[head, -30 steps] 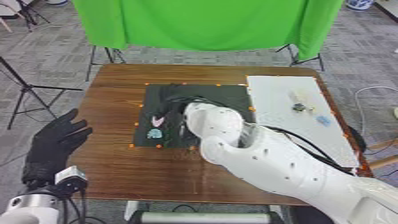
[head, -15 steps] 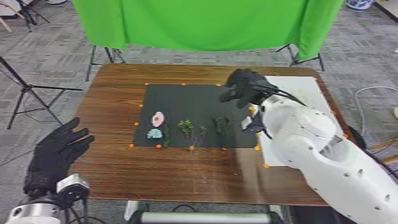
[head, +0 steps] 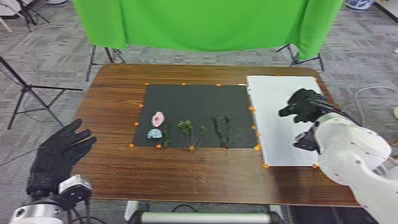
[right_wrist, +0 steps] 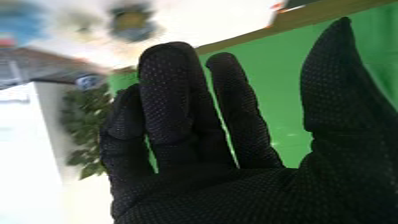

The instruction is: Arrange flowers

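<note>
Presently, the right hand (head: 306,105) is open above white board (head: 277,145), green sprigs (head: 186,126) at its left; the left hand (head: 59,157) also is open.

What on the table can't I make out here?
- Right wrist view: kind of the dark thing, blurred.
- Right wrist view: whole of the blue thing, cut off by edge.
- Head view: part of the white mat, hidden by the right hand.
- Head view: kinds of green sprigs, too small.
</note>
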